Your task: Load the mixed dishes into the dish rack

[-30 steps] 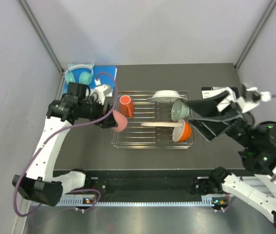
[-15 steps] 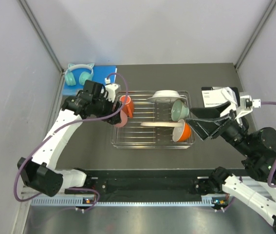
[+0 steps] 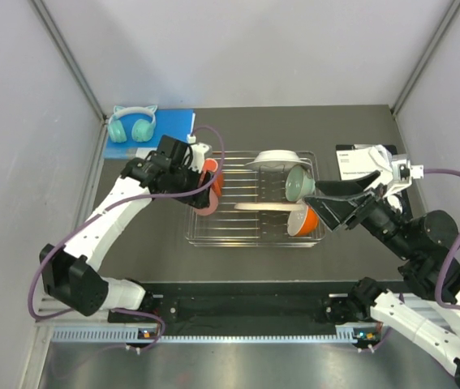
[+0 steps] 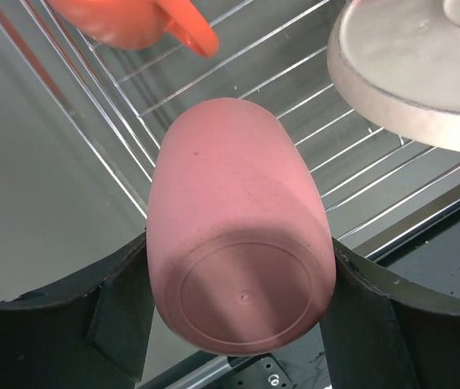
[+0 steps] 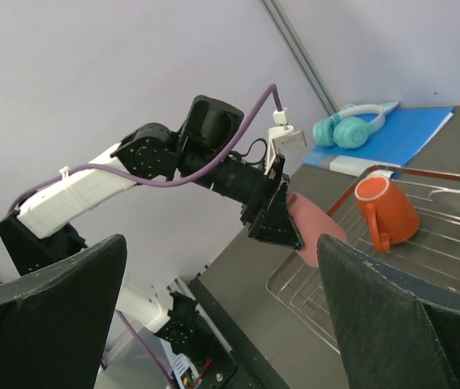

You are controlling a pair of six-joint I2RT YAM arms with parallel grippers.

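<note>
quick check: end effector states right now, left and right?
Left end effector: closed on the pink cup.
Right end effector: open, holding nothing.

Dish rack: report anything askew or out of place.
The orange mug stands upside down at the left end of the dish rack, its mouth straight down. Nothing looks spilled or broken.
</note>
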